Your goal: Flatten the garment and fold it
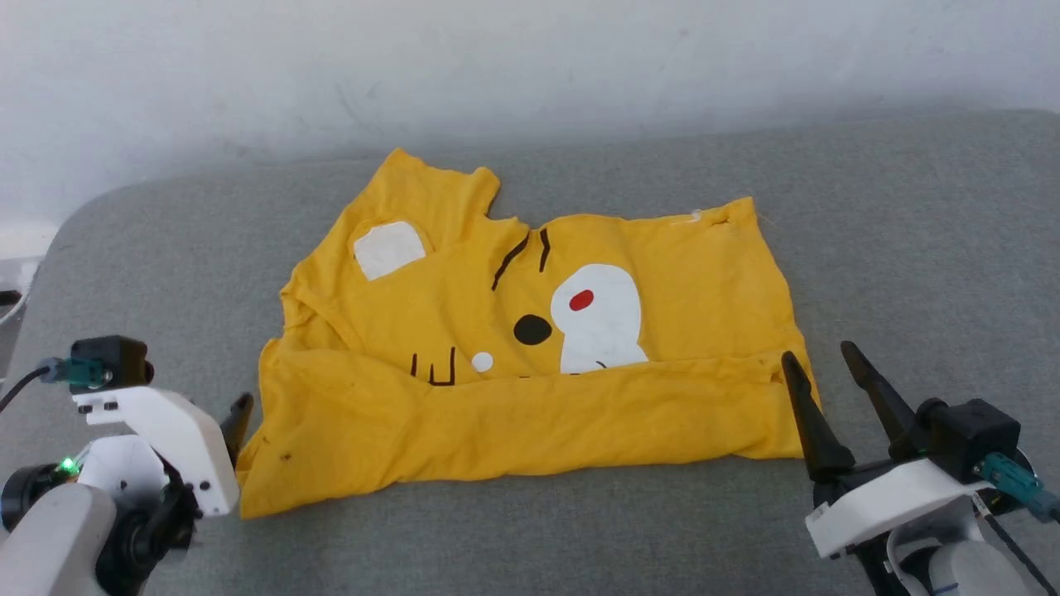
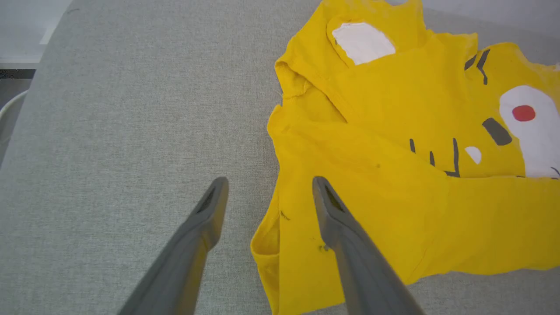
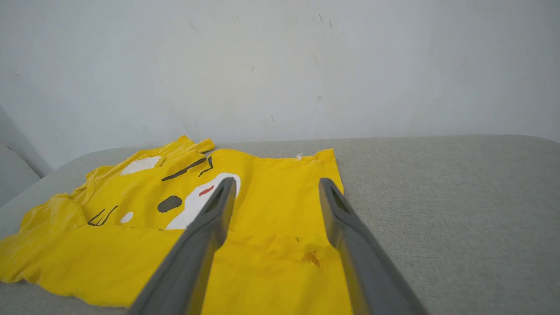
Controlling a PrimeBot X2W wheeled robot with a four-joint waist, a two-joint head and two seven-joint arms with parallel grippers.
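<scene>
The garment is a yellow T-shirt with a cartoon face print, lying on the grey cushion with its near edge folded up over the print in a plain yellow band. In the left wrist view the garment spreads to the right, and the right wrist view has the garment to the left. My left gripper is open at the garment's near-left corner, one finger over the cloth, nothing held. My right gripper is open at the near-right corner; in its own view the right gripper hovers above the cloth, empty.
The grey cushion runs wide on both sides of the garment and in front of it. A pale wall rises right behind it. The cushion's rounded left edge drops off at the far left.
</scene>
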